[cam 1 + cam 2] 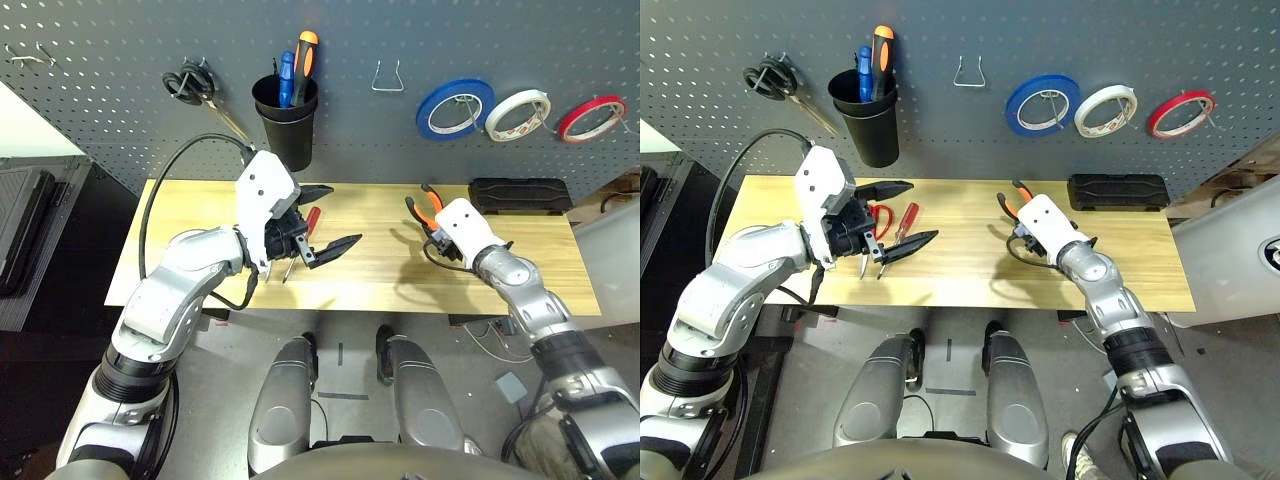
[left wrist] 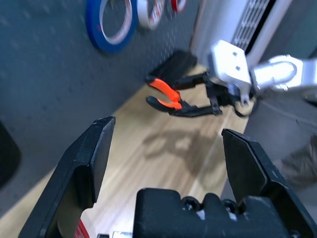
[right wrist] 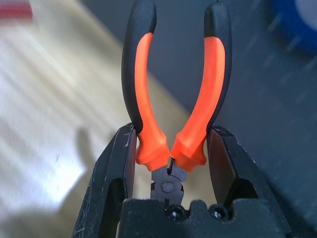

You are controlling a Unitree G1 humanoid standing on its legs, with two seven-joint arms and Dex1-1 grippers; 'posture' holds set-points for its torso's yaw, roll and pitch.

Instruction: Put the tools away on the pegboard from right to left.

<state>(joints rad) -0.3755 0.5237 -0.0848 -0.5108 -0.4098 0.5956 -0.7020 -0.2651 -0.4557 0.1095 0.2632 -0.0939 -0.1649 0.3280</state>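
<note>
Up above the tabletop (image 1: pixel 375 270), the right claw (image 3: pixel 171 148) is squeezing the orange-and-black pliers (image 3: pixel 171 134). The left claw (image 2: pixel 168 148) is wide open and empty. Near it, the red scissors (image 1: pixel 880 218) and red screwdriver (image 1: pixel 907 222) lie on the wood. The red tape (image 1: pixel 1181 114) hangs on the pegboard (image 1: pixel 930 120).

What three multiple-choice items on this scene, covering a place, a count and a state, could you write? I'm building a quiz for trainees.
1. Where is the red tape ring?
A) on the tabletop
B) on a pegboard hook
C) in the black cup

2. How many tape rings hang there?
A) two
B) three
C) five

3. How is the left gripper?
A) open and empty
B) shut on scissors
C) shut on a screwdriver

1 B: the thin red tape ring hangs on the dark grey metal pegboard.
2 B: blue, white and red rings hang in a row.
3 A: the left gripper's black fingers stand wide apart, nothing between them.
</note>
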